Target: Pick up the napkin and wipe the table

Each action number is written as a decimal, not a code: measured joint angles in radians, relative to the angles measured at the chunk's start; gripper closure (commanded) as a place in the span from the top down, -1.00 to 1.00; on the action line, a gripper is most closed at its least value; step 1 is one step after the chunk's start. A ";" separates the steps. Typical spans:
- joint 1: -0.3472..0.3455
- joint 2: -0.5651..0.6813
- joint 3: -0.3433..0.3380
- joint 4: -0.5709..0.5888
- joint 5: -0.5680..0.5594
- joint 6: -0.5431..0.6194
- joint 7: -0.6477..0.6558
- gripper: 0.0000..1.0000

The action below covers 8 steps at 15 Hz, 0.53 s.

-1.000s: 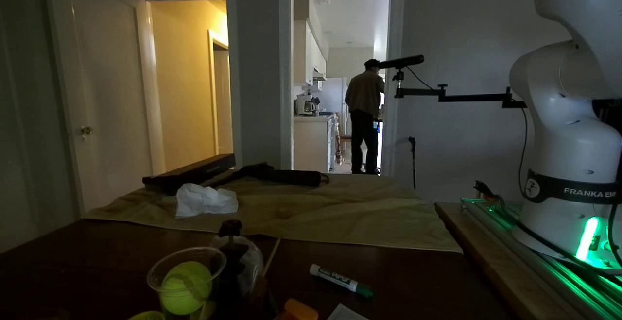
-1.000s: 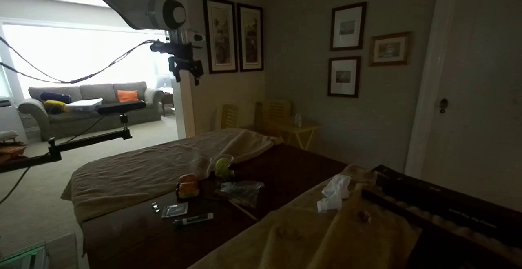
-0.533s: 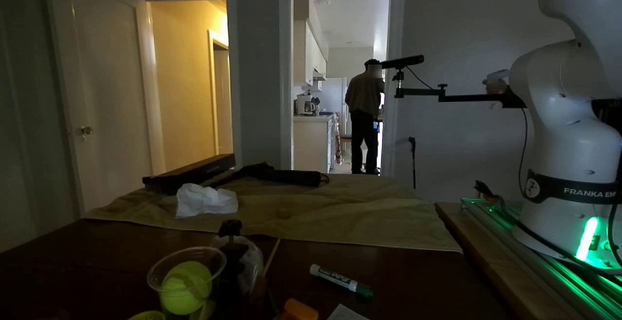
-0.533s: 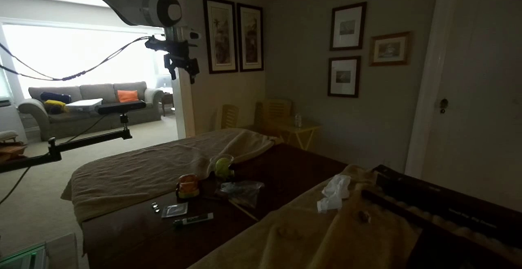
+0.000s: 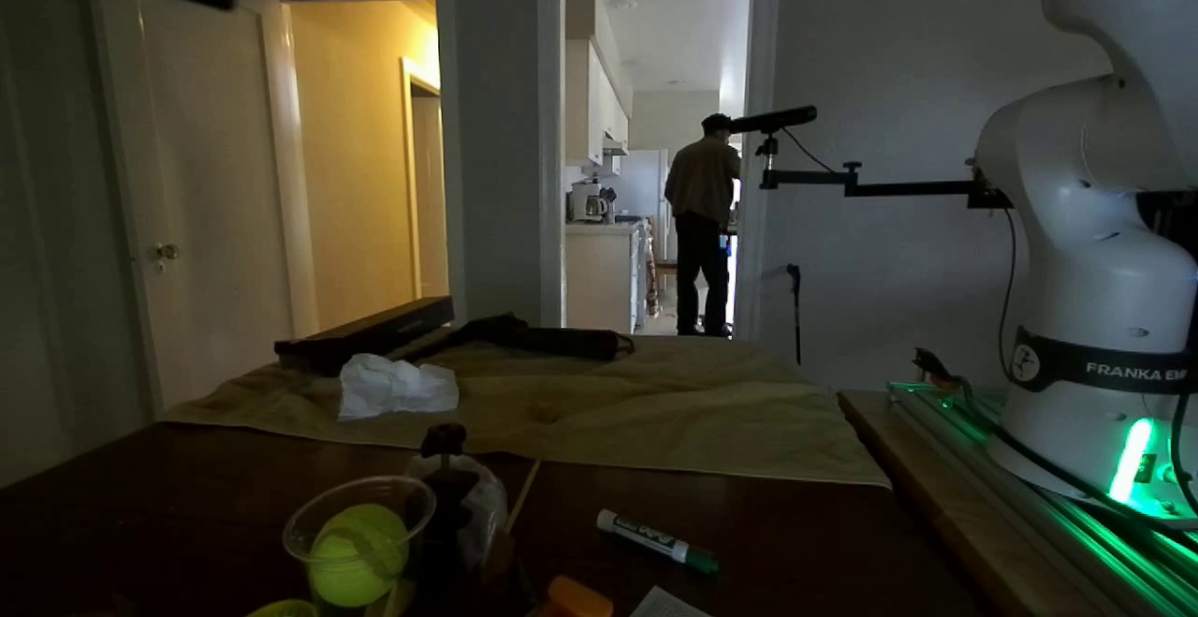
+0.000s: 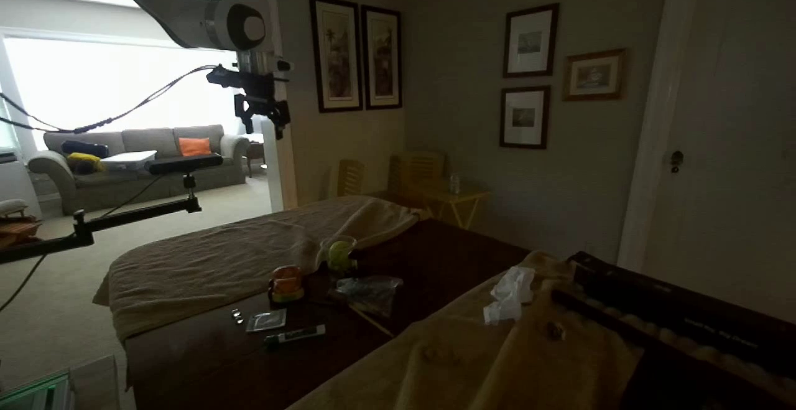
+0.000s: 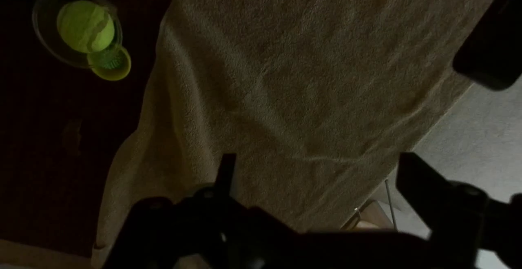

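Two tan cloths (image 6: pixel 211 260) leave a dark strip of counter (image 6: pixel 460 251) bare between their edges; a marker (image 5: pixel 655 540) and a clear cup (image 5: pixel 421 514) sit there. The napkin (image 5: pixel 398 387) lies crumpled on one cloth, close to that strip. High in open air hangs the pincer (image 7: pixel 317 158), spread; below, the wrist view shows the opposite cloth, its outer edge and pale floor (image 7: pixel 481 130).

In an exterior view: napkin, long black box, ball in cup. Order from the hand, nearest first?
1. Cupped ball: below and right of the hand in the picture.
2. Napkin: farther right, on the tan cloth across the table.
3. Long black box: past the napkin, at the picture's right side.
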 measured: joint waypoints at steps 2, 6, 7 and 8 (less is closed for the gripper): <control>0.015 -0.044 0.004 -0.082 0.006 0.002 0.036 1.00; 0.015 -0.176 -0.002 -0.280 0.060 0.066 0.147 1.00; 0.011 -0.215 -0.006 -0.332 0.074 0.092 0.181 1.00; 0.007 -0.253 -0.009 -0.383 0.087 0.120 0.214 1.00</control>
